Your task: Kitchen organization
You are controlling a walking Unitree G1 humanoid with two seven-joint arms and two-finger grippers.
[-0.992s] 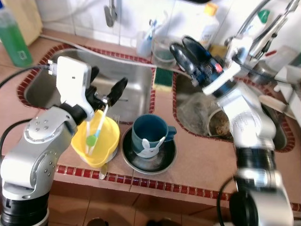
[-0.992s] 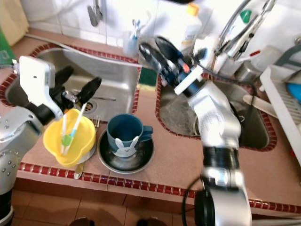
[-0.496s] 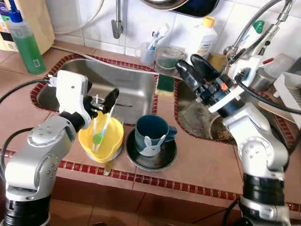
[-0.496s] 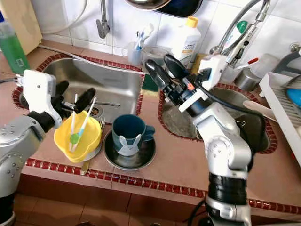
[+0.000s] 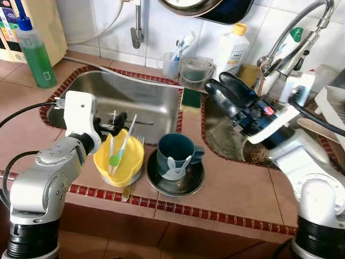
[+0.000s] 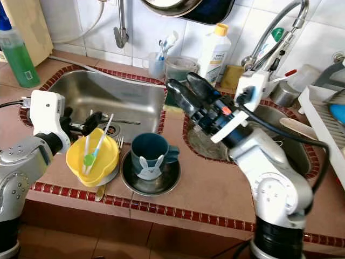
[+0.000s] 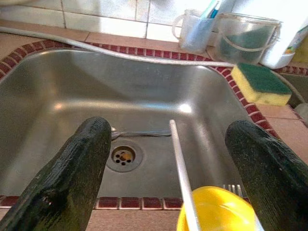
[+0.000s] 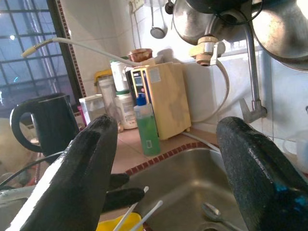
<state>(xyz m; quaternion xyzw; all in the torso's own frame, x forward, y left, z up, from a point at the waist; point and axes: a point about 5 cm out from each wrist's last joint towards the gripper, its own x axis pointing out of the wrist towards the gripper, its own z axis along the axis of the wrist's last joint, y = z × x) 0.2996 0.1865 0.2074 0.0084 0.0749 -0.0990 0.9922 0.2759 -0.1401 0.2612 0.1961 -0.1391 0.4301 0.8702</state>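
My head camera has pulled up and back, so the whole desk (image 5: 226, 189) now sits lower and sharper in view. My left tool (image 5: 114, 120) has eased back from over the yellow bowl (image 5: 118, 157) and now sits at its far rim beside the two sticks (image 5: 121, 147), fingers apart. My right tool (image 5: 229, 95) has dropped lower, over the edge of the right sink (image 5: 223, 141), fingers spread.

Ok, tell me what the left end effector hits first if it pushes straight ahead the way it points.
Probably the white stick rising from the yellow bowl between the open fingers of the left end effector. Past it lies the steel sink basin, though depth is hard to judge.
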